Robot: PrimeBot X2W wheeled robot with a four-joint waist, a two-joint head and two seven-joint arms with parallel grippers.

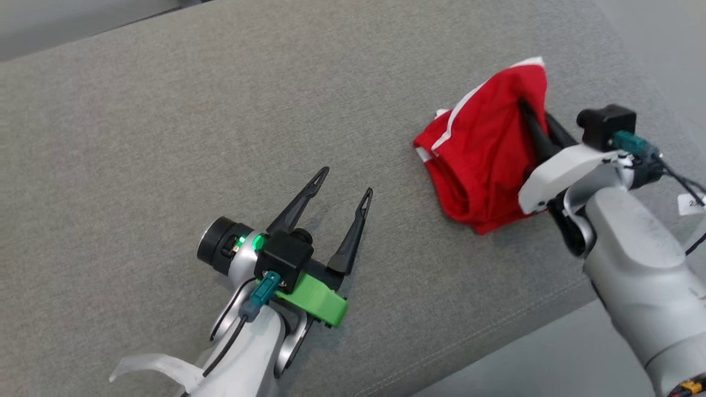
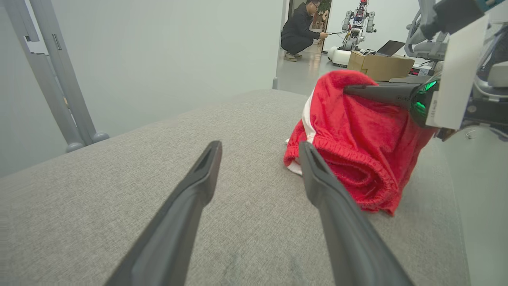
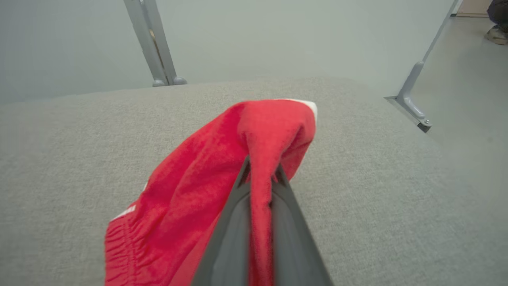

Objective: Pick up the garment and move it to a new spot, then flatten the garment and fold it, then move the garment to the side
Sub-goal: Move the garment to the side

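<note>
Grey bench (image 1: 165,110) carries bunched red shorts (image 1: 480,165); right fingers (image 3: 232,222) pinch a fold, seemingly for lifting; left fingers (image 2: 186,198) spread, empty.

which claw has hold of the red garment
The right claw: its fingers are shut on a fold of the red garment. The left claw stands open above the grey surface, apart from the garment.
</note>
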